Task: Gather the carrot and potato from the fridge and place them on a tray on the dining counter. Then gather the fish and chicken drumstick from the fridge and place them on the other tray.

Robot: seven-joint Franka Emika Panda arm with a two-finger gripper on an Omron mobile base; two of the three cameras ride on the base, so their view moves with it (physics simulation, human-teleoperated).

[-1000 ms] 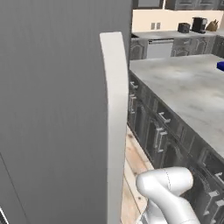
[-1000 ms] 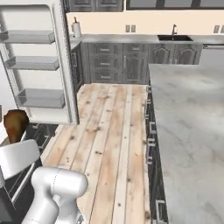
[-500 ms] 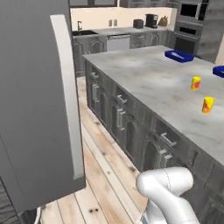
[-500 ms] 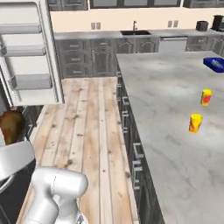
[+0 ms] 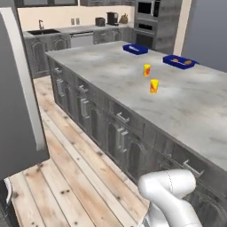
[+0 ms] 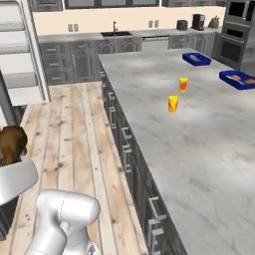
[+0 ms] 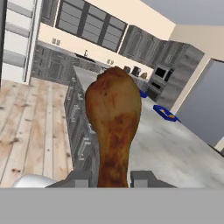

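Observation:
My gripper (image 7: 111, 177) is shut on the brown chicken drumstick (image 7: 113, 127), which stands upright between the fingertips. The drumstick (image 6: 12, 143) also shows at the left edge of the right base view, above the white hand. On the grey dining counter (image 5: 133, 97), far side, lie two blue trays. The nearer-left tray (image 5: 135, 48) holds a pale item. The right tray (image 5: 179, 61) holds two small orange-brown pieces that look like the carrot and potato. The fridge (image 6: 20, 60) stands open at the back left. The pale item is likely the fish.
Two small yellow-orange cups (image 5: 154, 85) (image 5: 146, 69) stand mid-counter, short of the trays. The grey fridge door (image 5: 17, 111) hangs at the left. Wooden floor (image 6: 74, 129) runs between fridge and counter cabinets. A sink counter and wall ovens line the back.
The whole picture has swung from the fridge toward the dining counter, so the base has moved. The trays and cups have come into view. The drumstick stays in the gripper.

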